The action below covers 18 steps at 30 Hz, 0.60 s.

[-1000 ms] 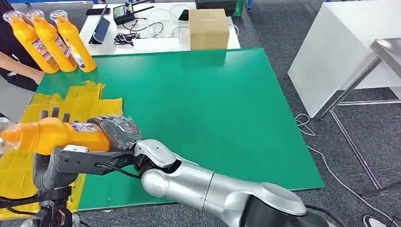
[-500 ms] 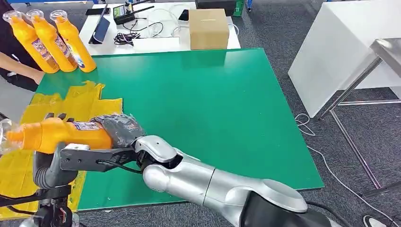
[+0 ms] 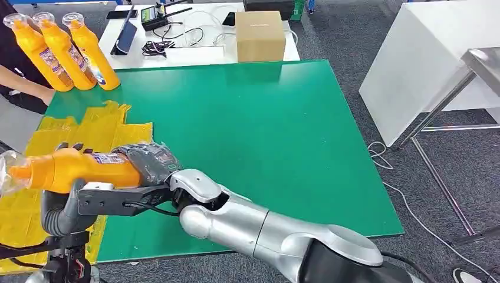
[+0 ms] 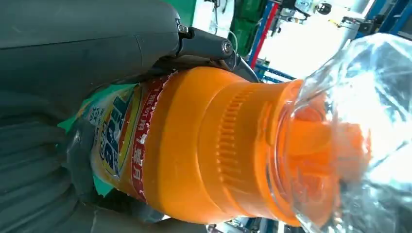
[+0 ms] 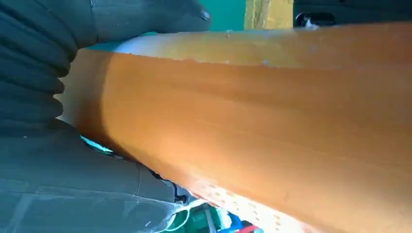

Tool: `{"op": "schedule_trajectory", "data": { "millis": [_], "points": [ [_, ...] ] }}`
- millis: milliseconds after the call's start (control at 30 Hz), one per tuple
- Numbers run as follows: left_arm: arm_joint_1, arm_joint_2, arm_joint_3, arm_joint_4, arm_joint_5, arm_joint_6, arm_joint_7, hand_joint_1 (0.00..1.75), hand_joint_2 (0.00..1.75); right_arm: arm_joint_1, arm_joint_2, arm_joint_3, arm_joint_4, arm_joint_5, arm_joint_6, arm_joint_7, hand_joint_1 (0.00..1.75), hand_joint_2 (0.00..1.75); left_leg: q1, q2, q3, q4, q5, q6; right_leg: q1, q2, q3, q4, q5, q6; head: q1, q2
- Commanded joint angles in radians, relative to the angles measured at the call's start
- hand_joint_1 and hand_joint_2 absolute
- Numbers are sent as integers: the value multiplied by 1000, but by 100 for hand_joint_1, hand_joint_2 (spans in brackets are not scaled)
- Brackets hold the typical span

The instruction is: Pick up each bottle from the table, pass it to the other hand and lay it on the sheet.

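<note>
Dark fingers of our left hand curl over the far side of a long orange plastic bottle with a clear cap, while the grey thumb presses up from below, so the bottle is clasped near its neck. At the bottle's base, the fingers of our right hand wrap around its labelled end; both hands hold it at once, lying level above the near left corner of the green table mat. The bottle hangs over a crumpled yellow plastic sheet spread along the mat's left side, and it does not touch it. In the left wrist view the ribbed orange neck and the clear cap sit close to the camera. Our silver right arm reaches across from the lower right. Three more upright orange bottles stand together at the far left corner, beside a person's arm. Beyond the mat, a brown cardboard box sits on a white table with cables.
</note>
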Motion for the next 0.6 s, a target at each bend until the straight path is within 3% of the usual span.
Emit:
{"op": "schedule_trajectory", "data": {
  "millis": [33, 67, 100, 133, 600],
  "points": [
    [-24, 21, -72, 56, 0, -10, 17, 175, 175, 0, 20, 9, 16, 22, 53, -23, 175, 175, 1, -1, 3, 0, -1, -1, 1, -1, 4, 0, -1, 0, 0, 0],
    [-24, 21, -72, 56, 1, -11, 17, 175, 175, -5, 20, 14, 17, 32, 54, -24, 148, 175, 0, -1, 2, 0, -1, -1, 0, -1, 3, 0, -1, 0, 0, 0],
    [-25, 20, -73, 56, 2, -11, 17, 175, 175, -3, 20, 8, 21, 42, 51, -23, 0, 175, 1, -1, 4, 0, -1, -1, 1, -1, 4, -1, -2, 0, 0, 0],
    [-24, 20, -72, 56, 3, -11, 16, 175, 175, -2, 20, 4, 21, 40, 51, -22, 0, 0, 0, -1, 2, 0, -1, -1, 0, -1, 3, 0, -1, 0, 0, 0],
    [-13, 15, -50, 41, 5, -6, 10, 175, 175, 43, 20, -71, 18, 148, 72, -45, 0, 0, 1, -1, 3, 0, -1, -1, 1, -2, 3, -1, -1, 0, 0, 0]
  ]
}}
